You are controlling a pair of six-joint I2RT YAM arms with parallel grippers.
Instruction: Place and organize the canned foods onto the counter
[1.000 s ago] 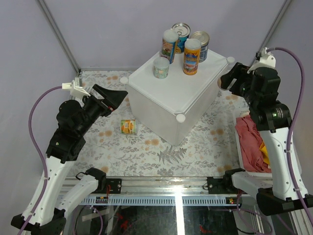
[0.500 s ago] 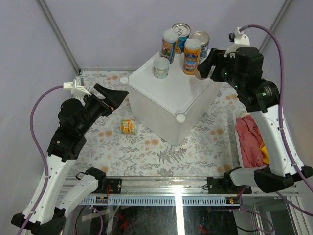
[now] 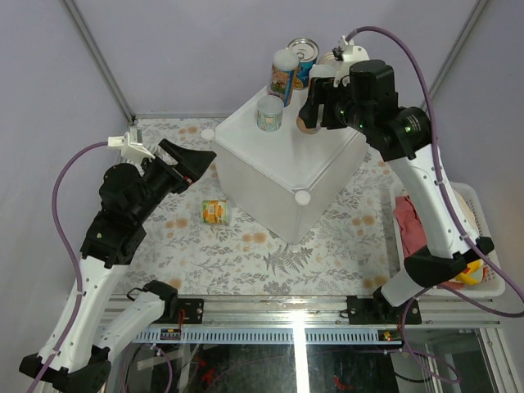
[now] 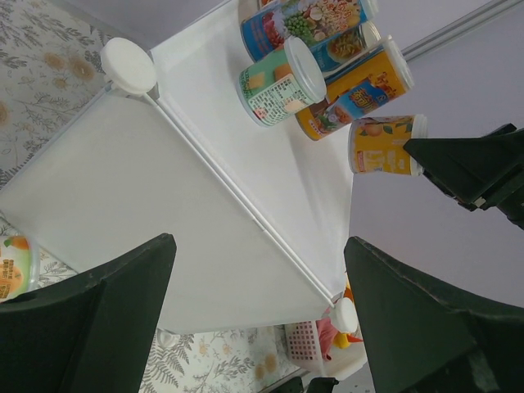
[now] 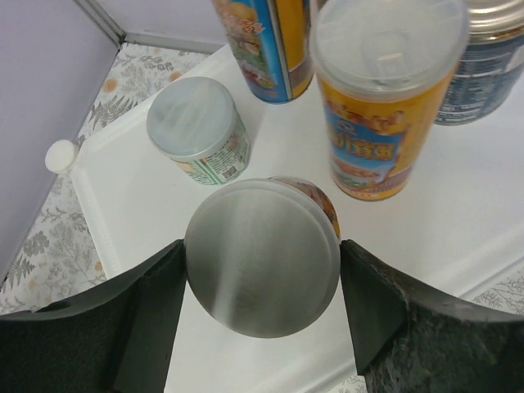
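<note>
Your right gripper (image 3: 311, 115) is clamped on a short orange-label tin with a whitish plastic lid (image 5: 262, 258). It has one finger on each side and sits over the flat top of the big white plastic cube box (image 3: 282, 160). Can't tell if the tin's base touches the top.

Standing on the box just beyond it:
- short green-label tin with white lid (image 5: 198, 127)
- tall yellow-orange can with white lid (image 5: 385, 106)
- tall blue-and-yellow can (image 5: 262, 41)
- blue can with silver top (image 5: 483, 65)

Your left gripper (image 3: 201, 168) is spread wide and empty, facing the box's side. A small yellow-label tin (image 3: 215, 212) lies on its side on the floral mat (image 3: 246, 262), near the box.
</note>
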